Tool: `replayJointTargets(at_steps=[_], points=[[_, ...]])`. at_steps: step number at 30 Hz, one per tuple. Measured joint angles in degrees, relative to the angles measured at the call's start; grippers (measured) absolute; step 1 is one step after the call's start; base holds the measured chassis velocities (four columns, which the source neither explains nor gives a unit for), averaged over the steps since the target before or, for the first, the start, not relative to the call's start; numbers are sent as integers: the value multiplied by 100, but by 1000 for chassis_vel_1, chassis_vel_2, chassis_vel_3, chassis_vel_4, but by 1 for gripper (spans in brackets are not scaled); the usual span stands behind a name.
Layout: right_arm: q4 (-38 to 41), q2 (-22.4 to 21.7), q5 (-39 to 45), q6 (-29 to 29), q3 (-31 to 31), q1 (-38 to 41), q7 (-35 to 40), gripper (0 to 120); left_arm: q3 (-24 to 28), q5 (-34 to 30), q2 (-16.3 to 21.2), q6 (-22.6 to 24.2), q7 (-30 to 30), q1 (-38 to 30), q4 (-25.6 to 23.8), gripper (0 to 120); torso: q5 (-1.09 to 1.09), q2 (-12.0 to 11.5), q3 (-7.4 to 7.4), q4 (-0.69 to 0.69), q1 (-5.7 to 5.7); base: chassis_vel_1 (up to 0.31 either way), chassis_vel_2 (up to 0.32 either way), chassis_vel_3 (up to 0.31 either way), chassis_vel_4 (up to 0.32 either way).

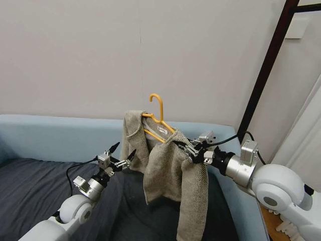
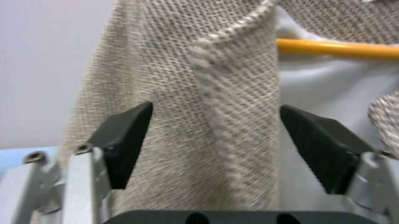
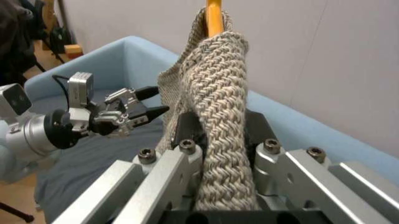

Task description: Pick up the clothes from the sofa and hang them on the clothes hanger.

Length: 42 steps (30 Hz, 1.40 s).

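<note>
Beige sweater [image 1: 165,170] draped on an orange hanger [image 1: 158,108], up above the sofa [image 1: 50,135].
The right gripper [image 1: 184,147] is clamped on its shoulder. The left gripper [image 1: 125,149] waits beside the other edge, jaws spread wide, holding nothing. The knit hides most of the hanger.

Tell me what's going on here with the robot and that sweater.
The right gripper is clamped on one shoulder of a beige knit sweater, holding it up over the blue sofa. The sweater is draped on an orange hanger. The left gripper is open beside the sweater's other edge, facing the fabric and not gripping it.
</note>
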Motion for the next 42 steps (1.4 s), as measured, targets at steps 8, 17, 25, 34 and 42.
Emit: replayJointTargets(at_steps=[8,17,25,34,42], points=[[-34,47,-77,-27,-21,22,-23,9,23,-219,-98,-113,464,13,26,47,-1,0,0,-1,-1,0,0,0,0],[38,68,-147,-236,2,-9,402,9,-72,342,-36,-203,-24,70,-278,15,0,0,0,-1,-1,0,0,0,0],[268,150,208,-340,-66,41,744,9,7,1581,-186,-46,-610,36,-362,0,0,0,-1,-1,-1,0,0,0,0],[329,186,346,-297,-106,86,891,9,79,2009,-427,31,-845,-99,-423,0,-1,0,0,0,0,0,0,0,0],[246,220,348,-294,-159,83,1275,9,64,1995,-206,321,-798,-94,-1377,0,3,0,-1,-2,0,0,0,0,0]])
